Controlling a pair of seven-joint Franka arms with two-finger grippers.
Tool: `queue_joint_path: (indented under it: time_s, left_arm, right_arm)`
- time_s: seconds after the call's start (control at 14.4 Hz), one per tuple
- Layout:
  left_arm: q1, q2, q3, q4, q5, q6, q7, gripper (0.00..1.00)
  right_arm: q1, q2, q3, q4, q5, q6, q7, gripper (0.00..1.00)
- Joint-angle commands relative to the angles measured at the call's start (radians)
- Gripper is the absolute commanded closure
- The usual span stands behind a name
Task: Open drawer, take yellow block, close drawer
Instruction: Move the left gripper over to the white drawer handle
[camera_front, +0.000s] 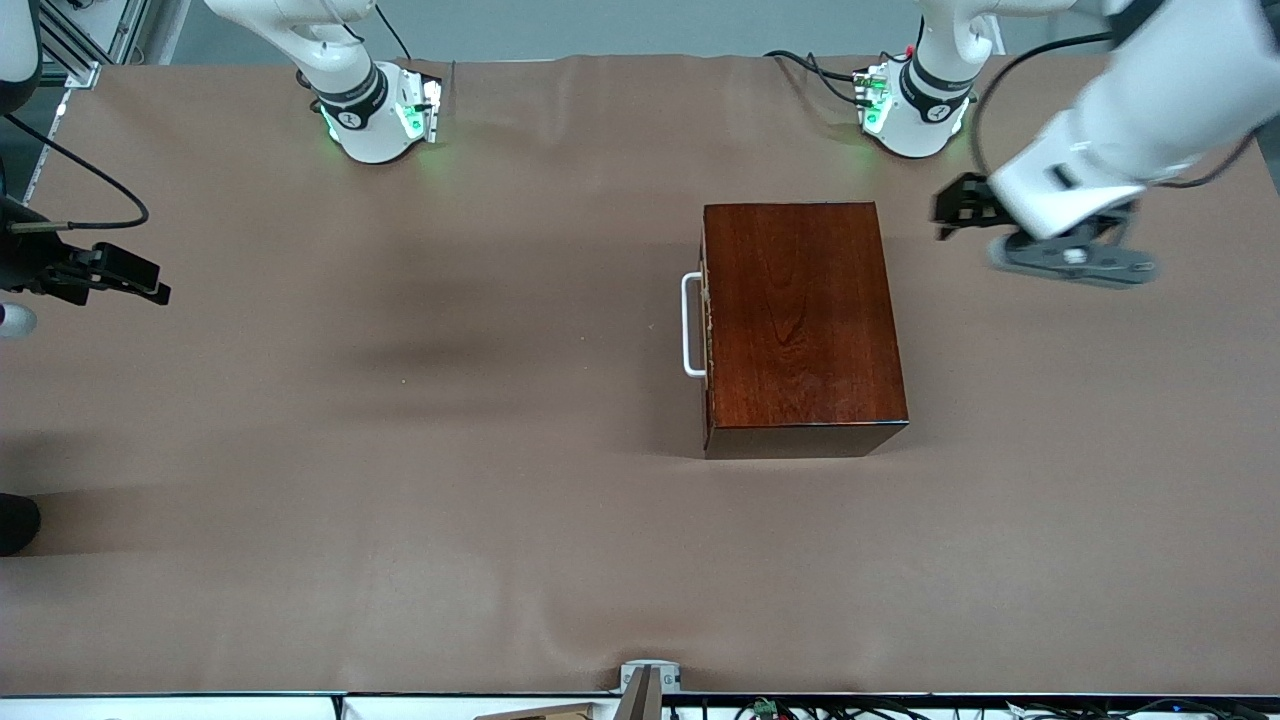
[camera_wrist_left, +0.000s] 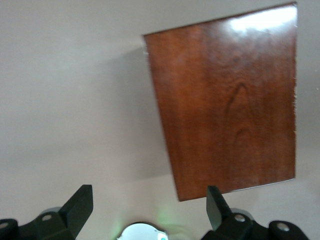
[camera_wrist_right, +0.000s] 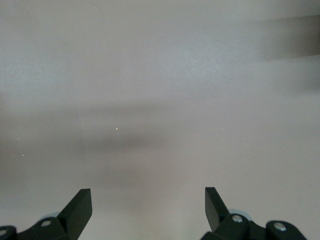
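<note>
Both claws hang above the desk with nothing in them. On the left arm, the left claw (camera_front: 955, 215) is spread wide over the bare brown desk (camera_front: 400, 500), just beside the wooden box (camera_front: 800, 320) toward the left arm's end and close to the edge where the arm bases stand. Its wrist view shows its two dark fingers (camera_wrist_left: 80, 205) well apart, with the box top (camera_wrist_left: 230, 100) under them and slightly to one side.

At the right arm's end of the desk, the right claw (camera_front: 125, 275) is also wide open, up in the air over the desk's edge; its wrist view shows only plain desk cloth between its separated fingers (camera_wrist_right: 80, 205). Neither claw touches the box.

Nearer the left arm's end than the middle of the desk sits the glossy reddish-brown box, flat on the cloth. Its drawer (camera_front: 706, 325) is pushed fully in, with the front flush with the box side that faces the right arm's end. A white U-shaped handle (camera_front: 689, 325) sticks out from that front and nothing grips it. With the drawer shut, no yellow block can be seen in any view.
</note>
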Motion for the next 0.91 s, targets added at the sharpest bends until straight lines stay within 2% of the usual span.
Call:
queue_joint_path:
  time_s: [0.0,0.21,0.56,0.84]
  left_arm:
    - [-0.053,0.077,-0.054,0.068,-0.008,-0.003,-0.132,0.0]
    - [-0.186,0.161,-0.054,0.125,0.026,0.026,-0.302,0.0]
    - [-0.366,0.27,-0.052,0.134,0.124,0.159,-0.536,0.0]
    - [-0.511,0.433,-0.044,0.228,0.257,0.216,-0.721,0.0]
  right_arm:
    - [-0.005,-0.013,0.005,-0.004,-0.011,-0.007,-0.008,0.0]
    - [-0.005,-0.013,0.005,-0.004,-0.011,-0.007,-0.006,0.0]
    - [-0.005,-0.013,0.005,-0.004,-0.011,-0.007,-0.008,0.0]
    - [-0.005,-0.013,0.005,-0.004,-0.011,-0.007,-0.008,0.0]
